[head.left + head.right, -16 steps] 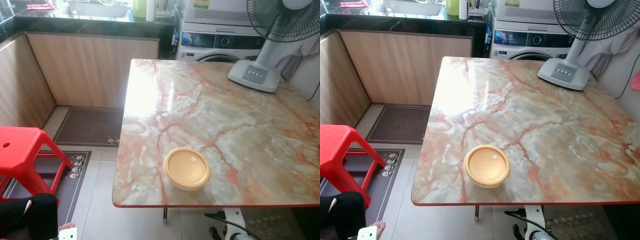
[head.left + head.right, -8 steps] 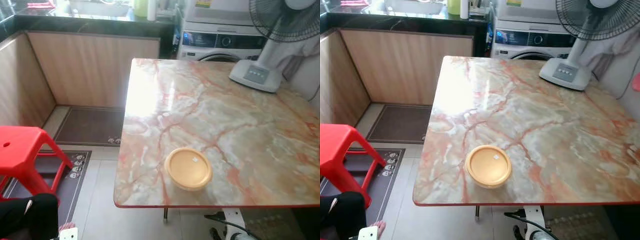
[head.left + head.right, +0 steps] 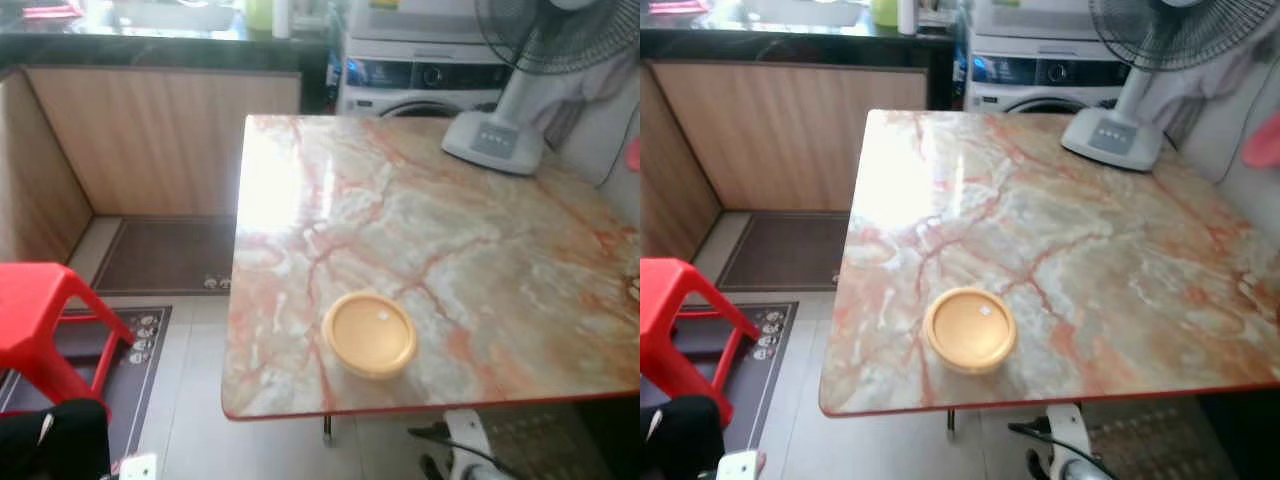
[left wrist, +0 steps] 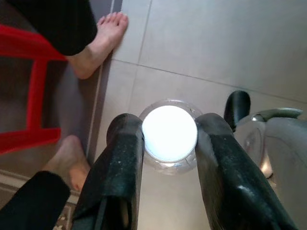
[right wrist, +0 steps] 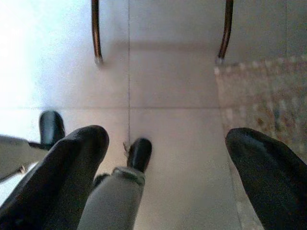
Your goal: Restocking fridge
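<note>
The left claw (image 4: pixel 168 143) grips a white-capped jar (image 4: pixel 169 134) above the floor; the right claw (image 5: pixel 168 163) hangs wide. If the grip loosens, the jar may fall and break.

You've got one table (image 3: pixel 500 260), one yellow lidded container (image 3: pixel 369 334), one fan (image 3: pixel 520 90), one washing machine (image 3: pixel 420 80), one red stool (image 3: pixel 40 320), three floor mats (image 3: pixel 165 255). One clear white-capped jar (image 4: pixel 169 134) in the left pincer (image 4: pixel 168 158). Two bare feet (image 4: pixel 98 45).
</note>
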{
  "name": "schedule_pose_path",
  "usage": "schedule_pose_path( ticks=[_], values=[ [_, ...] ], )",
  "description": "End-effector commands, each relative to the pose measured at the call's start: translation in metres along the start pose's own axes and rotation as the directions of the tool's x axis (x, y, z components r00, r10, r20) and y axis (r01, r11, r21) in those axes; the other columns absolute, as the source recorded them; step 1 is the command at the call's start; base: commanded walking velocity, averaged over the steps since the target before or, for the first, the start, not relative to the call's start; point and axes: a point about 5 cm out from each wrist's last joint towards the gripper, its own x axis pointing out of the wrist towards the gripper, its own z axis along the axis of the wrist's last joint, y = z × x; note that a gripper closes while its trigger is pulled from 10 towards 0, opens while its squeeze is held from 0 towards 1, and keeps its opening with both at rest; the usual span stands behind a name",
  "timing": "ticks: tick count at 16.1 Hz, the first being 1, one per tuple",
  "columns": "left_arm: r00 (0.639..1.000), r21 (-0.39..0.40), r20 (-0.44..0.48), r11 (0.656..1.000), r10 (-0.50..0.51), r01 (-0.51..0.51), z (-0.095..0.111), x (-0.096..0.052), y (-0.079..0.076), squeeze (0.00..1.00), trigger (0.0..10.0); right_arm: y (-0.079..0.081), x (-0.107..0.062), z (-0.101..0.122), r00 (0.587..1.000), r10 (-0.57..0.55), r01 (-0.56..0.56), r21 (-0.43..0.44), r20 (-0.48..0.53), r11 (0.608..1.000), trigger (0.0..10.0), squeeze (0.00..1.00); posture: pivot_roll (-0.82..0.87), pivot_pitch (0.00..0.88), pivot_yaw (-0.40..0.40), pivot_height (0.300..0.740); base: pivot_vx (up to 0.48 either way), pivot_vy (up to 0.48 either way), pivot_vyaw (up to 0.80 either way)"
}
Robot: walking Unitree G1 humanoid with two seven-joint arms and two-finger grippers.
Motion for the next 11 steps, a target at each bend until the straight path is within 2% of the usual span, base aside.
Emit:
schedule_pose_path(
  ticks=[1,9,11],
  values=[
    [1.0,-0.004,-0.016,1.0,0.004,-0.005,-0.003,-0.0002,0.0023,0.0,10.0,0.0021,0.0003,0.003,1.0,0.006,-0.006,0.001,0.009,1.0,10.0,0.0,0.12,0.0,-0.059,0.74,0.0,0.371,0.0],
    [1.0,-0.008,-0.017,1.0,0.003,-0.003,-0.0027,-0.0001,0.0023,0.0,10.0,0.0021,0.0004,0.0034,1.0,0.005,-0.005,0.001,0.007,1.0,10.0,0.0,0.12,0.0,-0.057,0.74,0.0,0.37,0.0],
    [1.0,0.017,-0.028,1.0,0.011,-0.011,-0.0028,0.0,0.0032,0.0,10.0,0.0021,0.0004,0.0033,1.0,0.003,-0.003,0.003,0.006,1.0,10.0,0.0,0.12,0.0,-0.058,0.74,0.0,0.137,0.0]
  ],
)
